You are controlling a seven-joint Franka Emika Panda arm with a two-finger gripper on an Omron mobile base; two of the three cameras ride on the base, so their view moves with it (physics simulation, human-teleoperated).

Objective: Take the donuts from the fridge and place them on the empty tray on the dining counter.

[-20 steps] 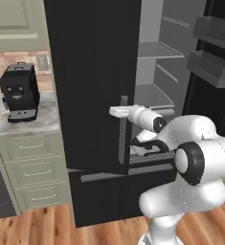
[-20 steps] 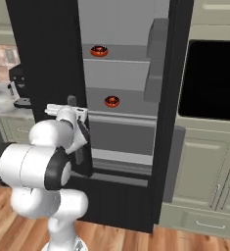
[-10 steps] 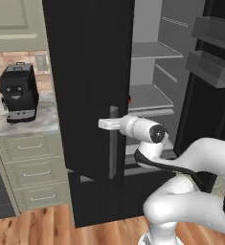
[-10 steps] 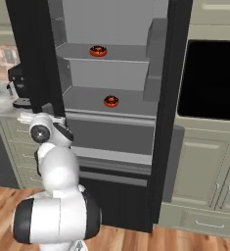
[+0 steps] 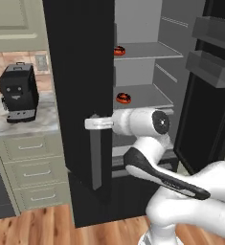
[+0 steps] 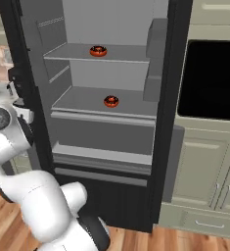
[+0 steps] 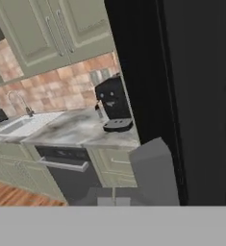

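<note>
- We are in a kitchen with pale green cabinets, a brick backsplash and a wood floor; the black fridge (image 6: 106, 112) stands open in front of us, a black built-in oven (image 6: 209, 81) just to its right.
- To the left, a marble-topped cabinet run (image 5: 18, 127) carries a black coffee machine (image 5: 19, 93), which also shows in the hand view (image 7: 113, 103).
- The donuts sit inside the fridge: one on the upper shelf (image 6: 98, 50), one on the shelf below it (image 6: 111, 101), both toward the middle and well apart from the arm.
- Our gripper (image 5: 95, 124) is at the left door (image 5: 80, 95), against its long grey handle (image 5: 95, 158); the fingers look pressed together, and we cannot tell from the frames whether they pinch the handle or just rest on it.
- The right door (image 5: 214, 95) stands swung wide with its bins facing in.
- We judge the door-opening step nearly done: both shelves are open to view.
- To do the next part well, we should let go of the handle cleanly, pull the hand clear of the door edge, and spread the fingers before reaching in.
- We would take the lower donut first, since it lies nearer the arm's height, coming in above the shelf and level, to avoid clipping the shelf lip.
- Risk: the left door may drift back into the arm's path.
</note>
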